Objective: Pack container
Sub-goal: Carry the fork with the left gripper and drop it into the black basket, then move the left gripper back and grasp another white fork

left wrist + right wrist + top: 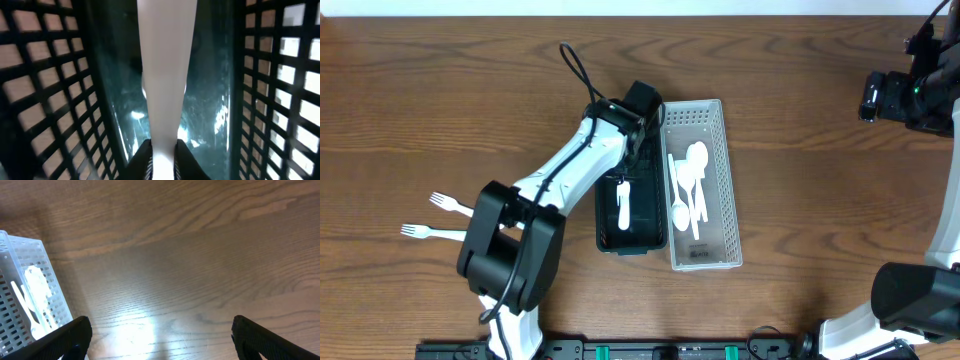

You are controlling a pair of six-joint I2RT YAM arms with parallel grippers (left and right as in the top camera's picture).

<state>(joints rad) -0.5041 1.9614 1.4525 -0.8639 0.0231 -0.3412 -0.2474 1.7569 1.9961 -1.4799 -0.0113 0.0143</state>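
Left gripper (162,159), clamped on a white plastic utensil (166,70) inside the mid-bench black mesh basket (632,246), probably needs to release next.

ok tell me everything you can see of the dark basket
The dark basket is a narrow rectangular bin, apparently plastic, with open lattice walls and a glossy teal-tinted floor. It stands upright on the wooden table, its long side right beside the white basket; whether they touch is unclear. The left pincer reaches down into it, shut on a white utensil inside.
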